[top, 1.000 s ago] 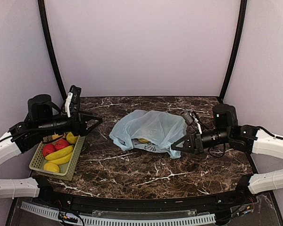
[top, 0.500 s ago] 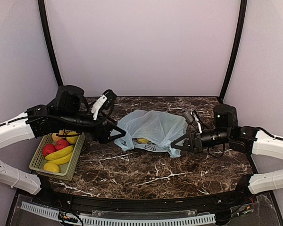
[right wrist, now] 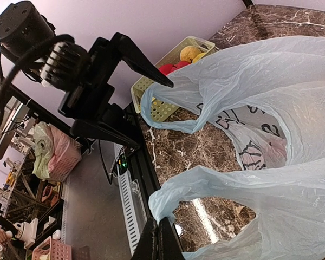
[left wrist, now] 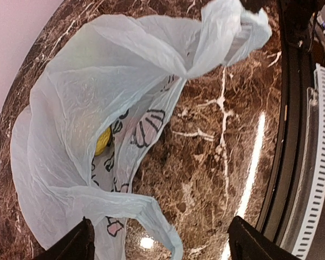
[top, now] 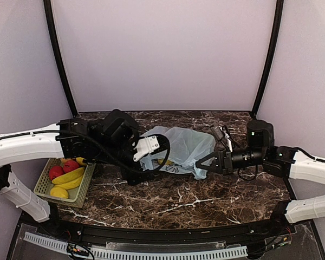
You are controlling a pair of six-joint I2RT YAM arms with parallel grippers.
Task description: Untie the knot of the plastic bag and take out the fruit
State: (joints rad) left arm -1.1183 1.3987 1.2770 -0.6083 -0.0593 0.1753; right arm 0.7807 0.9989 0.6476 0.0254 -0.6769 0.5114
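The plastic bag (top: 179, 145) lies slack on the marble table, pale blue-green with a dark print. Its two loop handles are apart and no knot shows. My right gripper (top: 201, 163) is shut on one handle (right wrist: 168, 203) at the bag's near right and holds it stretched. My left gripper (top: 140, 167) is open at the bag's left side, its fingers (left wrist: 78, 246) wide on either side of the other handle (left wrist: 146, 208). A small yellowish fruit (left wrist: 102, 142) shows inside the bag. No green or red-orange fruits are visible in the bag.
A yellow-green basket (top: 43, 187) at the left table edge holds red apples (top: 64, 168), bananas (top: 67, 177) and yellow fruit. The table's front rail (top: 151, 235) runs along its near edge.
My left arm has swung right from above the basket to the bag's left handle, gripper open. The right gripper has stayed shut on its handle, almost unmoved.
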